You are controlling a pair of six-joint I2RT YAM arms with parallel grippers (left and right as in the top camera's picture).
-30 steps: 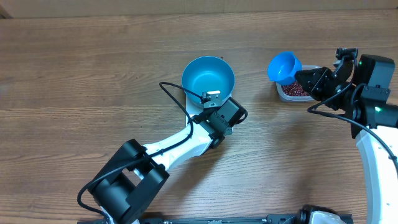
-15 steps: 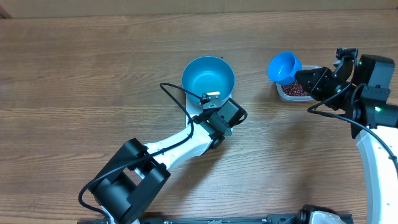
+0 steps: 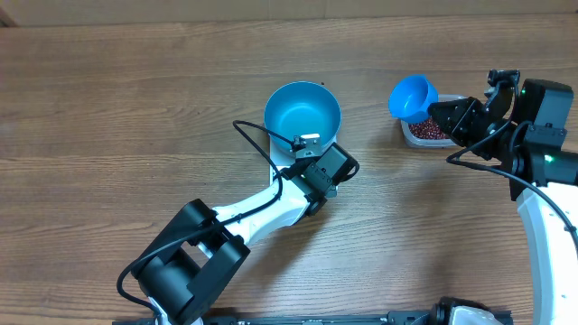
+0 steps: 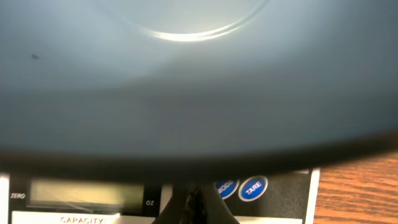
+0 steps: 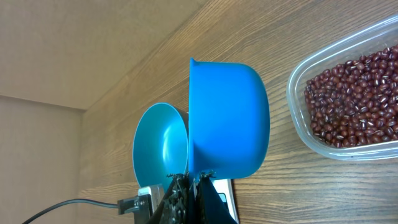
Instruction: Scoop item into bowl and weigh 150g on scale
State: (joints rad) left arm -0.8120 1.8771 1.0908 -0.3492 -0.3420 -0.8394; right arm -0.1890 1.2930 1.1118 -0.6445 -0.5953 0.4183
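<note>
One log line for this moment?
left gripper: shut at scale | bowl: empty on scale | right gripper: holding scoop beside beans

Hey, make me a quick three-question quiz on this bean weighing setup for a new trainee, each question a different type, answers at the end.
1. True or false: the beans lie in the bowl.
2. What does the right gripper hold? A the scoop; B the bowl; C nothing.
3. Fill in: the bowl stands on the ____.

Key:
1. False: the beans are in the clear tub.
2. A.
3. Scale.
</note>
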